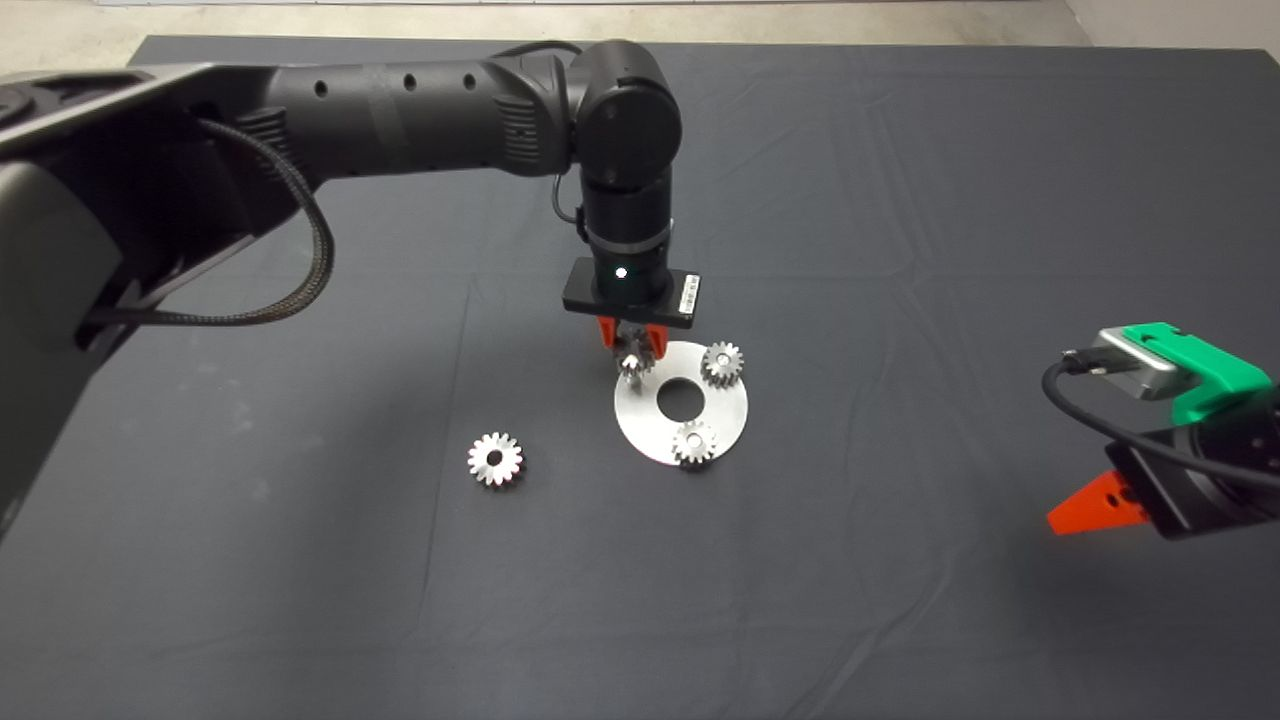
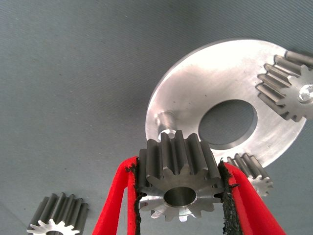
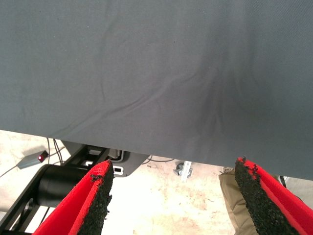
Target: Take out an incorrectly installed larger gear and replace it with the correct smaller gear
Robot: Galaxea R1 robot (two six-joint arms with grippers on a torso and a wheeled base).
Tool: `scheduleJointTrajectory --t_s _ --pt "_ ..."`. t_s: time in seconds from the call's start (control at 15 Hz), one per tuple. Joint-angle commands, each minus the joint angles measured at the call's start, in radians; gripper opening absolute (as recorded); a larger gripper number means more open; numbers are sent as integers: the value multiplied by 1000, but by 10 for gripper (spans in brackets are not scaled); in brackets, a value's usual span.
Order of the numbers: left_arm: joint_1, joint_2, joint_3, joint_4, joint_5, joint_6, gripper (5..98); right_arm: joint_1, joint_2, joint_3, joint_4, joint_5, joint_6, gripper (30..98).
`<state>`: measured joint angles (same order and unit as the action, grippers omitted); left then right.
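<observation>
Now the left gripper (image 2: 180, 188) jaws clamp the smaller gear (image 2: 178, 181) just above the disc's (image 2: 215, 78) bare peg (image 2: 166, 122).

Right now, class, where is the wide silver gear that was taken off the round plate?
The wide shiny silver metal spur gear lies flat on the dark mat in the head view, apart and left of the round silver plate.

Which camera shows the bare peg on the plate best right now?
The left wrist view: the peg stands clear on the plate, just beyond the smaller gear gripped by the left gripper. The head view hides it; the right wrist view doesn't show the plate.
</observation>
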<state>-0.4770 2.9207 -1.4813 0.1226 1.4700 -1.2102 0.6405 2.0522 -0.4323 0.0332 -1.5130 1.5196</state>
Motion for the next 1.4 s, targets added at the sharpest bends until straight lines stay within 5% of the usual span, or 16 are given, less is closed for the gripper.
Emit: scheduleJointTrajectory --t_s 0.0,1.33 --pt "-22 12 12 -8 5 -3 296 19 -3 2 -23 1 -1 660" --pt "35 9 0 31 1 -8 294 19 -3 2 -22 -10 -1 660"
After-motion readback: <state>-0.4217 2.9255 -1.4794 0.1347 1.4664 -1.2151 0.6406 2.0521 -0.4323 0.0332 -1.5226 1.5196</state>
